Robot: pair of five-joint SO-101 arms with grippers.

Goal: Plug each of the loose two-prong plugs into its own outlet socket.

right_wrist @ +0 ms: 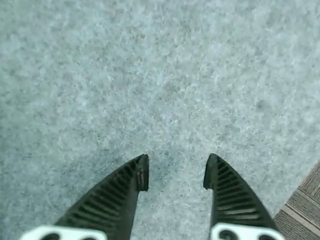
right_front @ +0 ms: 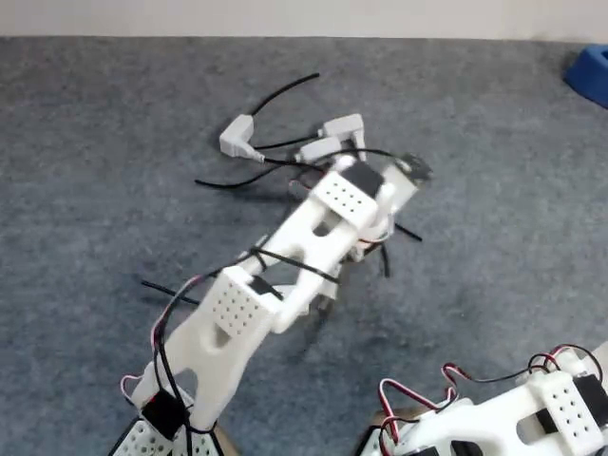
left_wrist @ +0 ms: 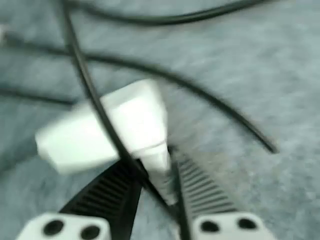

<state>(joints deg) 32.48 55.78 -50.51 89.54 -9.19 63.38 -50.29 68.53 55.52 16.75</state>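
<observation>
My left gripper (left_wrist: pixel 161 162) is shut on the narrow end of a white plug (left_wrist: pixel 107 127), which lies on the grey carpet with a black cable (left_wrist: pixel 90 95) crossing over it. From above, the left arm (right_front: pixel 313 228) stretches to the middle of the carpet, and its wrist covers the held plug. Just beyond it lie two white connector pieces (right_front: pixel 342 126) (right_front: pixel 318 149), and a third white plug (right_front: pixel 237 136) lies farther left with its cable. I cannot tell which pieces are sockets. My right gripper (right_wrist: pixel 175 172) is open over bare carpet with nothing between its fingers.
Loose black cables (right_front: pixel 285 90) curl around the white pieces and under the left arm. The right arm (right_front: pixel 513 418) sits folded at the near right corner. A blue object (right_front: pixel 589 71) is at the far right edge. A strip of darker flooring (right_wrist: pixel 305 205) borders the carpet.
</observation>
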